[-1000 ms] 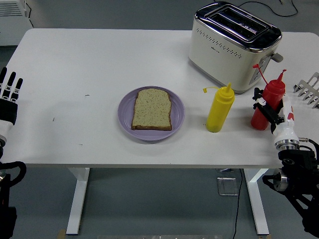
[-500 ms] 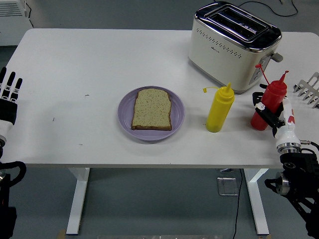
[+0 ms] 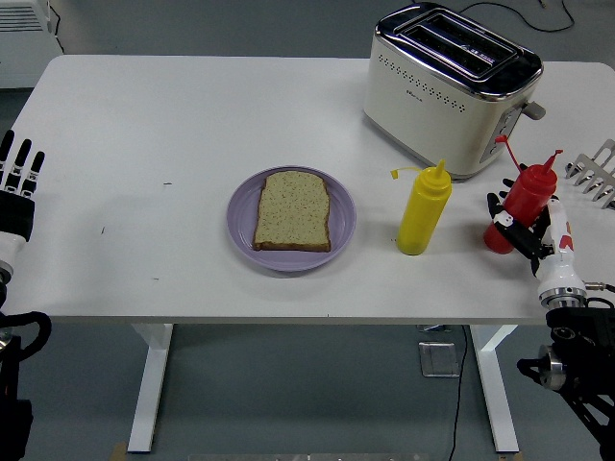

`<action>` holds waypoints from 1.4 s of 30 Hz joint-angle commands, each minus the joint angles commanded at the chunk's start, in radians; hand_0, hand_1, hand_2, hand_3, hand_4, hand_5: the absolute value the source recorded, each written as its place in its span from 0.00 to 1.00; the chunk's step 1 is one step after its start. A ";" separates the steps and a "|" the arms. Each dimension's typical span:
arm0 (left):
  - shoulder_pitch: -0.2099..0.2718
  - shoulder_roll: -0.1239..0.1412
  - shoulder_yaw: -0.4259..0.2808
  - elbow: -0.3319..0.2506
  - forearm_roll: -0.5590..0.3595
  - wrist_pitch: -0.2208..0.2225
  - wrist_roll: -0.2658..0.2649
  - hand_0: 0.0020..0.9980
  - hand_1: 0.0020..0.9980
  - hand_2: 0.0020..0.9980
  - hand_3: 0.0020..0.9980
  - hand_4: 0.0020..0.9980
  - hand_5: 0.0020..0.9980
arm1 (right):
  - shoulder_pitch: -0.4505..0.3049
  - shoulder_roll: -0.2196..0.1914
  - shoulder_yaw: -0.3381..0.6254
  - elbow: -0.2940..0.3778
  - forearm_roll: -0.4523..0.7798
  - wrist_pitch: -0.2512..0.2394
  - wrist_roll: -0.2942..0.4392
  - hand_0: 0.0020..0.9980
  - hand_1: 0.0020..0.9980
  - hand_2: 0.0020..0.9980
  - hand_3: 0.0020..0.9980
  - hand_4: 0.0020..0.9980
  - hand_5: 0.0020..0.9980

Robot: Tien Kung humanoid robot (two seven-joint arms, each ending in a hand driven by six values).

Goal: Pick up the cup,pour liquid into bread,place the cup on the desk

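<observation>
The white table point(image 3: 192, 115) fills the view, its near edge running across the lower part of the picture. Up at the far right stands the cream and chrome toaster point(image 3: 450, 88), two slots on top, lever toward the right end. Middle of the table, there's the lilac plate point(image 3: 245, 235), and one slice of bread point(image 3: 293, 210) lies flat on it, nothing on top of the slice.

Just right of the plate, the yellow squeeze bottle point(image 3: 424, 210) stands upright, its cap hanging off to the left of the nozzle. Over to the right, the red squeeze bottle point(image 3: 519, 204) is tilted, top leaning toward the right, base near the table; whether it touches the surface cannot be told. No cup is on show, so this red bottle is the thing being handled, well apart from the bread with the yellow bottle between them.

The right hand point(image 3: 531, 229) comes in from the lower right corner, black fingers point(image 3: 509, 223) opened around the red bottle's lower body, letting it go. A metal rack point(image 3: 596, 173) peeks in at the right edge, just beyond the red bottle.

On the far left edge, the left hand point(image 3: 17, 187) rests at the table's side, fingers straight and loose, pointing up the picture, holding nothing
</observation>
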 joint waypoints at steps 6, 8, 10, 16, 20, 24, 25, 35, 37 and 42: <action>0.002 0.000 0.003 0.000 0.000 0.000 0.000 0.79 0.74 0.74 0.70 0.55 1.00 | -0.013 -0.002 0.005 0.008 -0.019 0.002 -0.007 0.85 0.80 0.90 0.99 0.79 0.28; 0.003 0.001 0.004 0.000 0.000 0.000 0.000 0.79 0.74 0.74 0.70 0.54 1.00 | -0.022 -0.002 0.016 0.013 -0.018 -0.001 -0.003 0.88 0.84 0.96 1.00 0.80 0.27; 0.003 0.001 0.005 -0.001 0.000 0.000 0.000 0.79 0.74 0.74 0.70 0.54 1.00 | -0.035 -0.005 0.031 0.021 -0.018 -0.001 -0.001 0.88 0.84 0.96 1.00 0.80 0.27; 0.004 0.002 0.005 -0.001 0.000 0.001 0.000 0.79 0.74 0.74 0.70 0.54 1.00 | -0.076 -0.018 0.061 0.063 -0.040 0.000 -0.002 0.90 0.86 0.98 1.00 0.81 0.27; 0.002 0.002 0.004 -0.001 -0.001 0.001 -0.001 0.79 0.74 0.74 0.70 0.54 1.00 | -0.102 -0.024 0.081 0.085 -0.060 -0.003 -0.003 0.93 0.88 0.99 1.00 0.81 0.26; 0.000 0.003 0.002 -0.001 -0.001 0.001 -0.001 0.79 0.74 0.74 0.70 0.54 1.00 | -0.139 -0.030 0.112 0.117 -0.073 -0.007 0.003 0.93 0.88 0.99 1.00 0.81 0.26; 0.000 0.003 0.001 -0.001 -0.001 0.001 -0.001 0.79 0.74 0.74 0.70 0.54 1.00 | -0.150 -0.032 0.122 0.128 -0.077 -0.007 0.004 0.93 0.88 0.99 1.00 0.81 0.26; -0.007 0.005 0.000 -0.002 -0.001 0.001 0.000 0.79 0.74 0.74 0.70 0.55 1.00 | -0.275 -0.072 0.204 0.286 -0.115 0.011 -0.005 0.94 0.89 1.00 1.00 0.83 0.25; -0.008 0.005 -0.001 -0.001 -0.002 0.001 0.000 0.79 0.74 0.74 0.70 0.55 1.00 | -0.291 -0.078 0.214 0.312 -0.118 0.014 -0.007 0.94 0.89 1.00 1.00 0.83 0.25; -0.009 0.006 0.000 -0.001 -0.002 0.001 0.000 0.79 0.74 0.74 0.70 0.54 1.00 | -0.349 -0.092 0.249 0.383 -0.102 0.015 0.005 0.94 0.89 1.00 1.00 0.83 0.25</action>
